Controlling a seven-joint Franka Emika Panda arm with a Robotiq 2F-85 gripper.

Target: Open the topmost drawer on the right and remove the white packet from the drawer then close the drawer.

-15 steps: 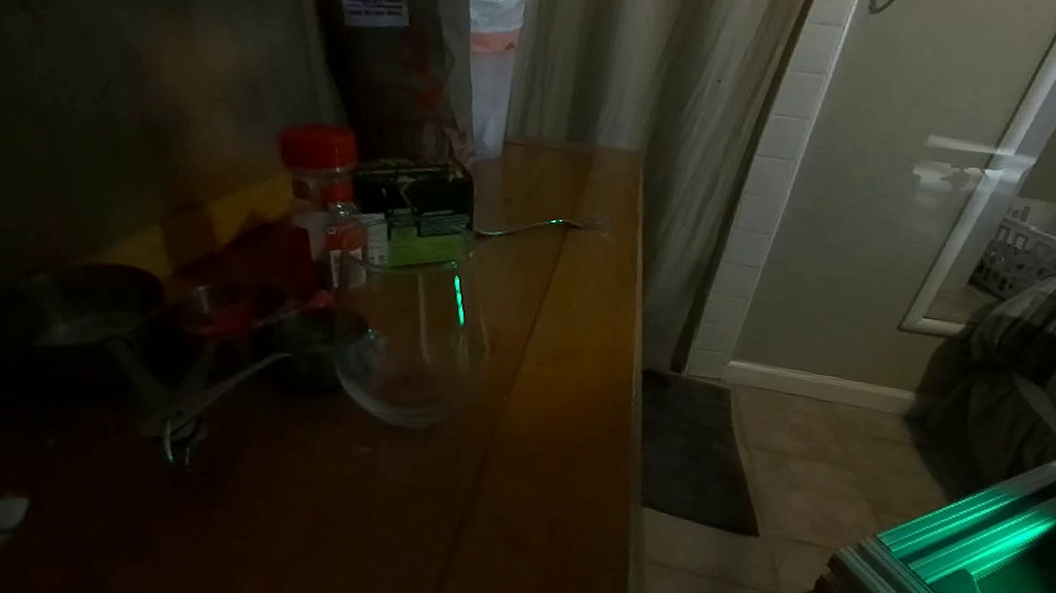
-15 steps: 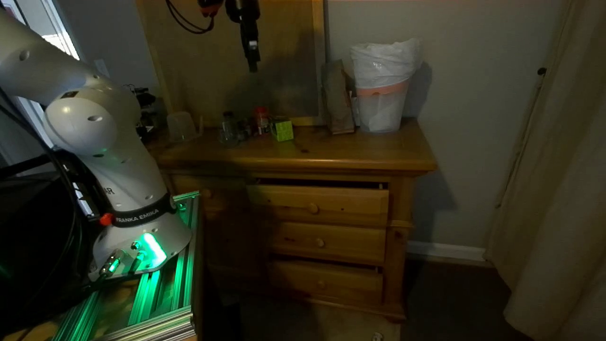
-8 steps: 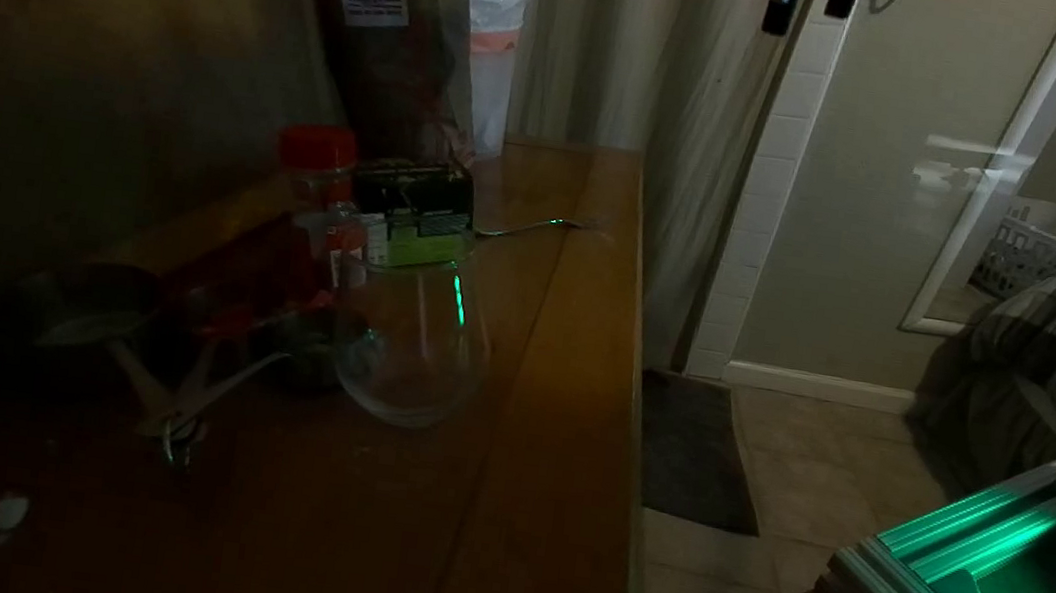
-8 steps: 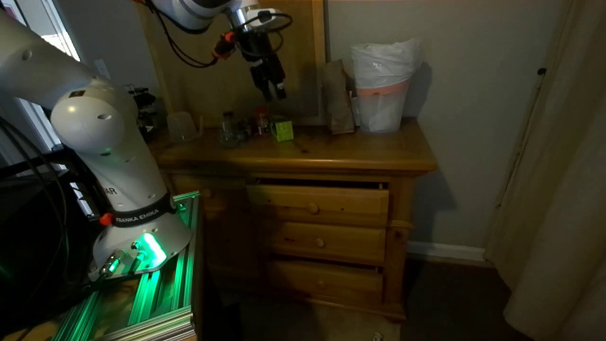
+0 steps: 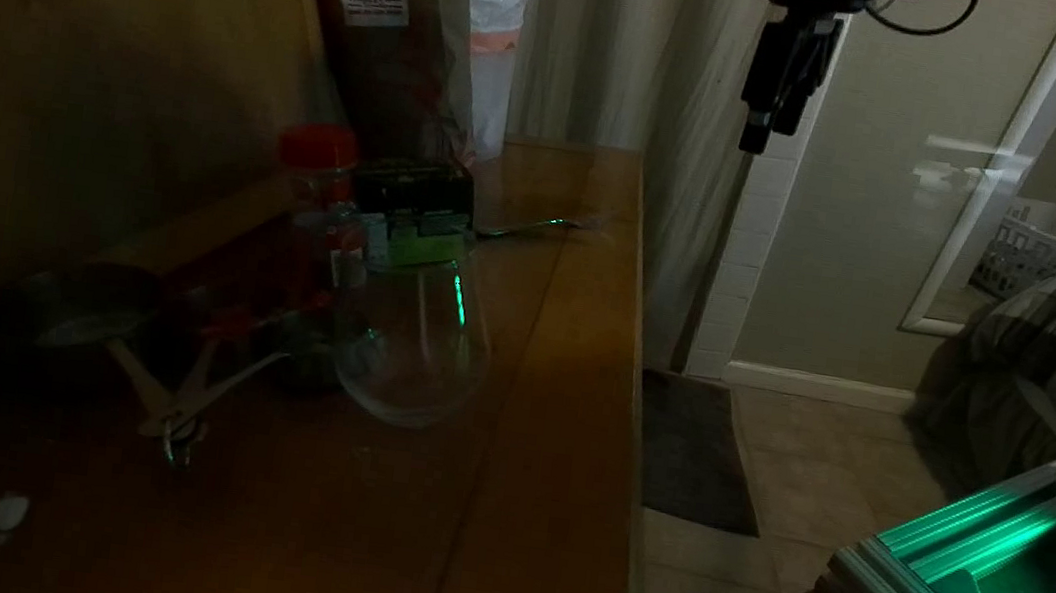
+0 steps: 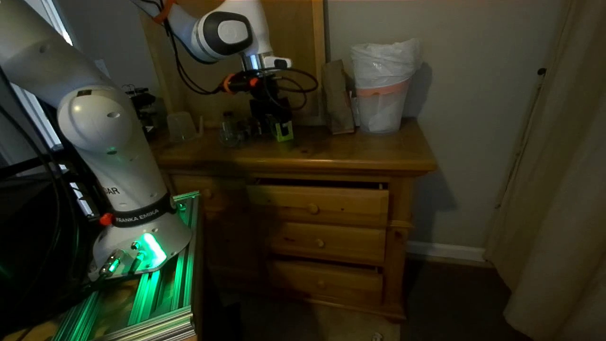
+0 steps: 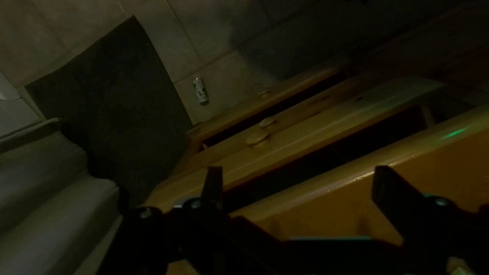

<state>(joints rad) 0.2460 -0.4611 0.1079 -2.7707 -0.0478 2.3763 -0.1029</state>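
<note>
The gripper (image 7: 298, 173) now hangs lower, nearer the dresser (image 6: 350, 152), than a moment ago, spread and holding nothing, likely lining up for the topmost drawer (image 6: 318, 202), which juts partway out under the dresser's top, below the gripper and untouched; no white packet shows in the drawer

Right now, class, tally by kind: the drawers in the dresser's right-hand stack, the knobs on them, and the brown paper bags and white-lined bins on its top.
Topmost drawer, middle drawer, bottom drawer: 3 drawers
Round wooden knobs: 3, one per drawer
Brown paper bag: 1
White-lined bin: 1
Total: 8
</note>
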